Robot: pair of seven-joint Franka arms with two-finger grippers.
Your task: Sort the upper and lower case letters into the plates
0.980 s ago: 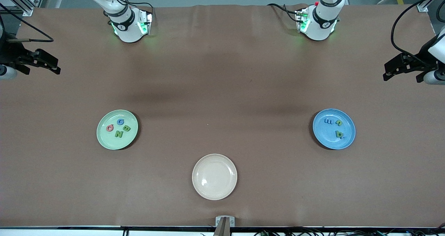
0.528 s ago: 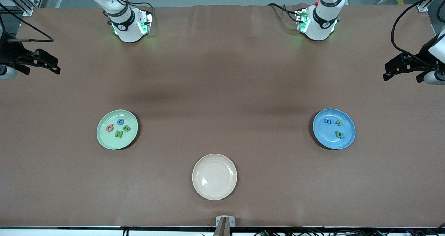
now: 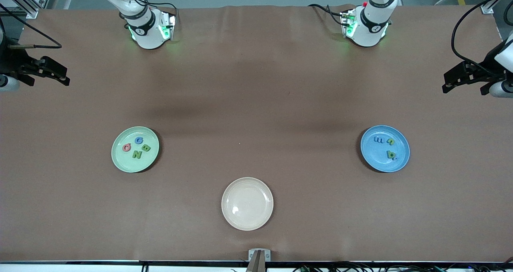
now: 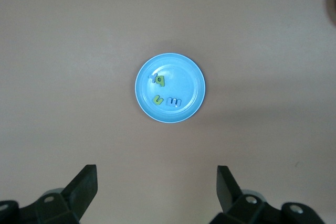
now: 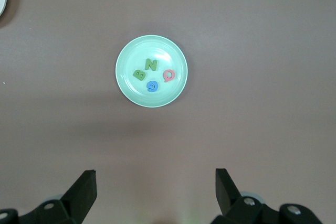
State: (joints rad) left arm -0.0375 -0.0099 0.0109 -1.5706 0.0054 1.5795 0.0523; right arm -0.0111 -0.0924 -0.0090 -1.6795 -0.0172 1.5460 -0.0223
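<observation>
The mint green plate lies toward the right arm's end of the table and holds several letters: a pink Q, a blue G, a green B and a green N. The blue plate lies toward the left arm's end with four small letters in it. My right gripper hangs open and empty high above the table, looking down on the green plate. High over the blue plate, my left gripper is also open and empty.
A cream-beige plate with nothing in it lies midway between the two plates, nearer the front camera. The brown table cover runs to the front edge, where a small metal bracket sits.
</observation>
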